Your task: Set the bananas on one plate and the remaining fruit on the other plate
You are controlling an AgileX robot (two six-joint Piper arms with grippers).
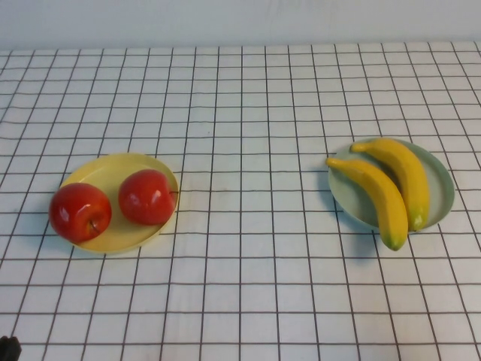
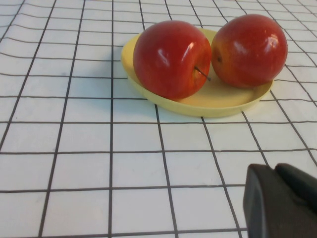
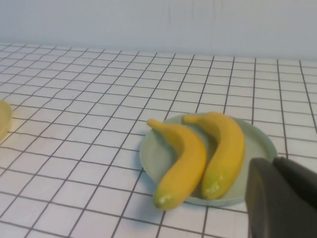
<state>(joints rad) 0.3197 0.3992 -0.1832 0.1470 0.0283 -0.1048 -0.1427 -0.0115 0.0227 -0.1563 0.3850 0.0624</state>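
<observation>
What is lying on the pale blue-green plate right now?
Two bananas lie side by side on the pale blue-green plate, one near tip overhanging its rim. The plate surface beneath them is hidden. Both grippers, left and right, are shut, holding nothing.

Two glossy red apples sit side by side on the yellow plate at the left of the surface. Two curved yellow bananas (greenish at the tips) lie side by side on the pale blue-green plate at the right, one overhanging its rim.
</observation>
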